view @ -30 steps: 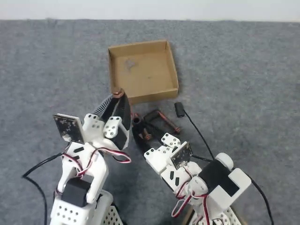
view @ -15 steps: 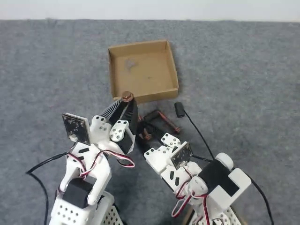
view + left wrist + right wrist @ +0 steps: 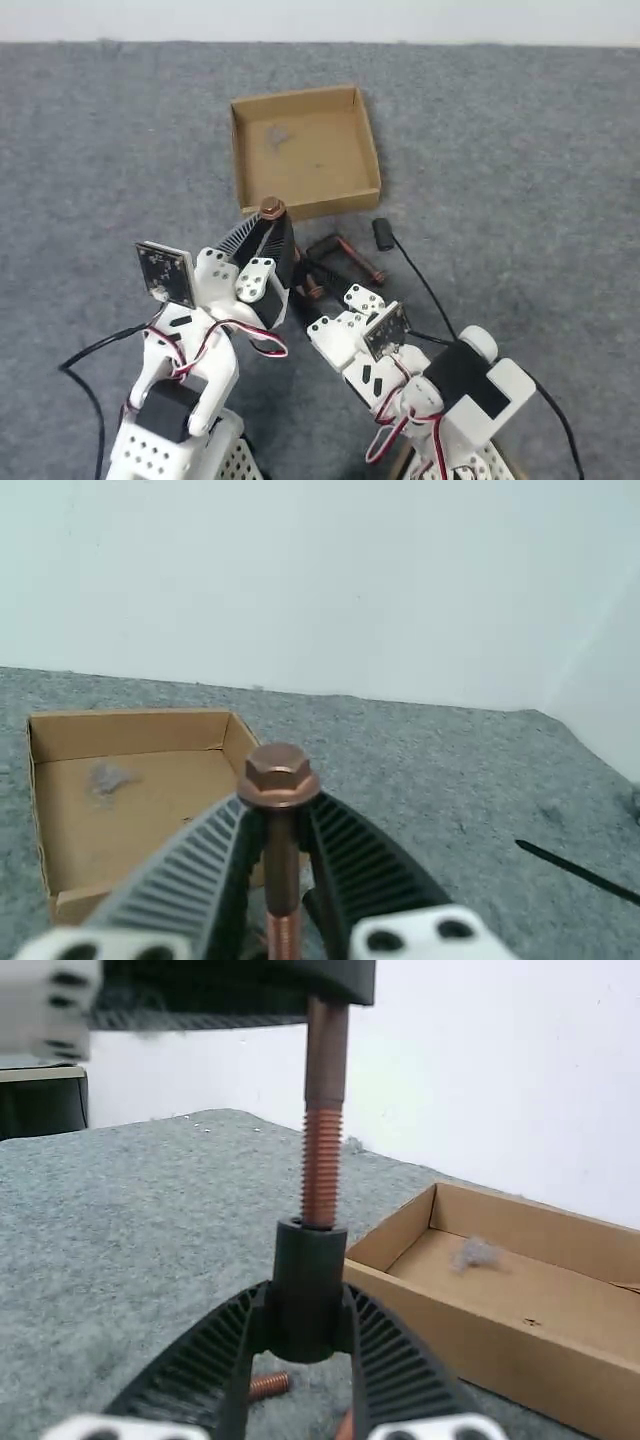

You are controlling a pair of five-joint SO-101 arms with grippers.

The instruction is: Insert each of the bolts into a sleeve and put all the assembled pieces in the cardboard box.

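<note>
We see the left gripper (image 3: 275,810) clenched on a copper bolt (image 3: 276,772), just under its hexagonal head. The bolt stands upright with the thread pointing down. It is metal, so we judge it stiff and rather heavy for its size. The smooth shank may slip between the ribbed fingers (image 3: 200,870) if the hold is loose. The grip below the head seems good to us, because the head can rest on the fingers.

Directly under this gripper, the right gripper (image 3: 306,1305) grasps a black sleeve (image 3: 310,1260) around its middle, upright, with the opening on top. The tip of the thread stands at the mouth of the sleeve; we cannot tell if it is already a little inside. The sleeve looks hard and light, and its round side could turn in the jaws. We think therefore the push must go straight along the axis.

Beyond both grippers is the cardboard box (image 3: 330,203), open on top. Its near wall is close to the left gripper, so an assembled piece must rise over this edge.

On the grey carpet (image 3: 520,150) a loose bolt (image 3: 268,1385) lies under the right gripper. To the right of that gripper are another sleeve (image 3: 383,233) and a black cable (image 3: 420,285), which narrow the room there. Left of the left gripper the carpet gives more free room.
</note>
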